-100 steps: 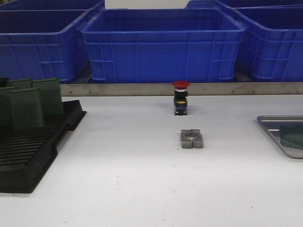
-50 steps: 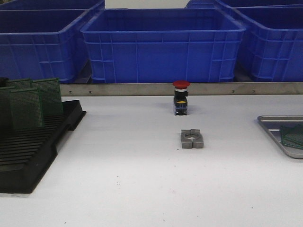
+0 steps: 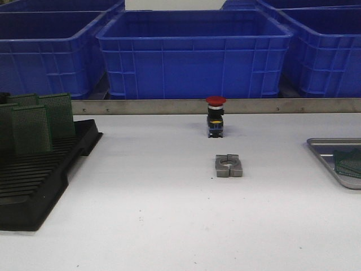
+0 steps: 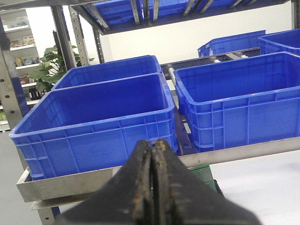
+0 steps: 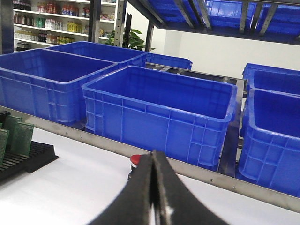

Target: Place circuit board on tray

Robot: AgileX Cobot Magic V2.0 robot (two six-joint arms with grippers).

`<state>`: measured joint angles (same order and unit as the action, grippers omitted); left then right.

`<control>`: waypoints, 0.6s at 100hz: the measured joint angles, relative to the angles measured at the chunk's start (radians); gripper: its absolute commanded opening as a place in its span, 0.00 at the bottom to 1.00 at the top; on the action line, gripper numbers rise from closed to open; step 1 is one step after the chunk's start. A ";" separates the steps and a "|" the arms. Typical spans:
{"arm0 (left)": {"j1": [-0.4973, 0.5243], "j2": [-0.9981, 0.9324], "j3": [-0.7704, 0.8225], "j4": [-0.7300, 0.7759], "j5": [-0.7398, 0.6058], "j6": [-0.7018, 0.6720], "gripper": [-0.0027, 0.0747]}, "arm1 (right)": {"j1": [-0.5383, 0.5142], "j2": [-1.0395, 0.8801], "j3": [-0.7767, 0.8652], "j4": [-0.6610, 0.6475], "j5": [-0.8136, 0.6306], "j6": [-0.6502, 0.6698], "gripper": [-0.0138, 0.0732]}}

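You see the tray (image 3: 324, 151) at the right edge of the table (image 3: 169, 214), and a green circuit board (image 3: 348, 161) lies in it. More boards (image 3: 34, 125) stand upright in the black rack (image 3: 34, 180) on the left. The jaws of the left gripper (image 4: 151, 187) and the right gripper (image 5: 152, 192) are pressed together, holding nothing.

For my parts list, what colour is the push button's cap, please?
Red, clearest in the front view.

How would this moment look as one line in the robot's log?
left gripper shut | right gripper shut | circuit board on tray | other boards in rack
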<state>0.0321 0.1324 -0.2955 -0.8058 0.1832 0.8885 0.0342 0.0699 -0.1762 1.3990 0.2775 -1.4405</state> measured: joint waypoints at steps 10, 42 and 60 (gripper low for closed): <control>0.000 0.000 0.007 -0.004 -0.002 0.000 0.01 | 0.000 0.000 0.000 0.000 0.000 0.000 0.09; -0.007 -0.079 0.136 0.488 -0.009 -0.572 0.01 | 0.000 0.000 0.000 0.000 -0.001 0.000 0.09; -0.032 -0.137 0.288 0.715 -0.082 -0.818 0.01 | 0.000 0.000 0.000 0.000 -0.002 -0.002 0.09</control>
<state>0.0000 -0.0047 -0.0076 -0.0910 0.1015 0.0701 0.0342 0.0699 -0.1762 1.3990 0.2750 -1.4429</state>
